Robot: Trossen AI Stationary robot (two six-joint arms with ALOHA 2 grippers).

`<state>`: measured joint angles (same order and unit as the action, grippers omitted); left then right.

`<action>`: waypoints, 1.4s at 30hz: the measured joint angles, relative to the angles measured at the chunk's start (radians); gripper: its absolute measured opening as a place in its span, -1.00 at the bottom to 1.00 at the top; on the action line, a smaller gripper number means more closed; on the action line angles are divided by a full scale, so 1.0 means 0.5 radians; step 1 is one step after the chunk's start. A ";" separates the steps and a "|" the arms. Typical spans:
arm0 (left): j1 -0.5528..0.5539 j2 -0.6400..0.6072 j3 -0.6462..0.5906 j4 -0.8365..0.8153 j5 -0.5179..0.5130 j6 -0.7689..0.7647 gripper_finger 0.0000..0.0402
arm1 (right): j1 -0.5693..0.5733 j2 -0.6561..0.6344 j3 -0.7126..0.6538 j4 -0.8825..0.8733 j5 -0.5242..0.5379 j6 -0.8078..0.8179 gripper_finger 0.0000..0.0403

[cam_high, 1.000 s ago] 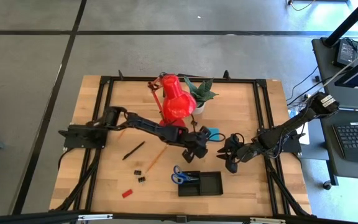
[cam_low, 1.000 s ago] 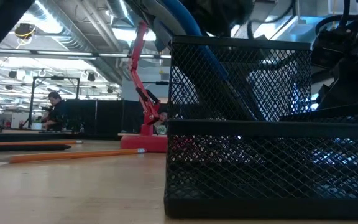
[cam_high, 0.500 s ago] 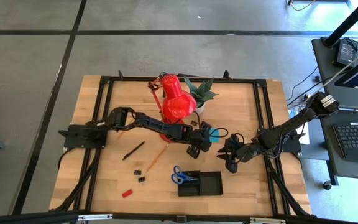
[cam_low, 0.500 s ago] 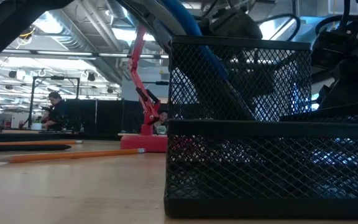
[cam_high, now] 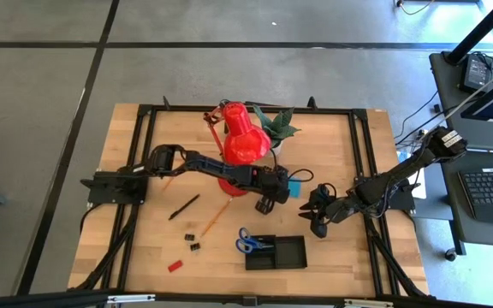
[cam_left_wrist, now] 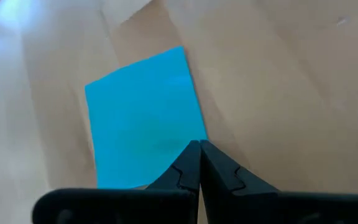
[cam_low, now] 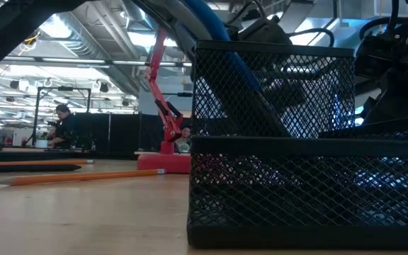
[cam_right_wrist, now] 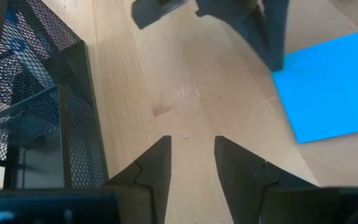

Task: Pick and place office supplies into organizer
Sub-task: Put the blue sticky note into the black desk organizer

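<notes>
My left jaws (cam_left_wrist: 199,163) are pressed tight together, empty, tips over the near edge of the flat blue square note pad (cam_left_wrist: 145,115) lying on the wooden counter (cam_left_wrist: 278,81); my right jaws (cam_right_wrist: 191,163) stand half apart, empty, farther off, beside the black mesh organizer (cam_right_wrist: 39,87)

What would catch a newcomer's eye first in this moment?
The big red desk lamp at the table's far middle stands out. Just in front of it, the left gripper, shut, hovers beside the blue note pad. The scissors lie half in the black organizer near the front edge.
</notes>
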<state>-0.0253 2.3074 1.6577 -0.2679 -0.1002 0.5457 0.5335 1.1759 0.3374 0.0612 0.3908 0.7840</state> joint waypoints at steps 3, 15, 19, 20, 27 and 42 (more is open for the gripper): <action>-0.015 -0.005 0.002 -0.056 0.015 -0.002 -0.99 | 0.000 0.000 0.001 -0.016 -0.003 -0.007 -0.37; -0.018 -0.003 -0.001 -0.099 0.154 -0.003 -0.99 | 0.003 -0.001 0.001 0.050 -0.457 -0.319 -0.37; -0.018 -0.002 -0.001 -0.101 0.189 -0.003 -0.99 | -0.009 -0.001 0.001 -0.004 -0.449 -0.349 -0.37; -0.018 -0.002 -0.002 -0.101 0.215 -0.003 -0.99 | -0.018 -0.001 0.001 -0.030 -0.423 -0.382 -0.37; -0.023 -0.002 -0.005 -0.092 0.254 -0.024 -0.99 | -0.060 -0.001 0.002 -0.185 0.032 -0.670 -0.37; -0.024 -0.001 -0.007 -0.092 0.250 -0.070 -0.99 | -0.201 -0.001 0.003 -0.147 0.035 0.197 -0.13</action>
<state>-0.0372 2.3069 1.6543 -0.3138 0.0246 0.5106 0.4328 1.1755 0.3390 -0.0123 0.4081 0.8826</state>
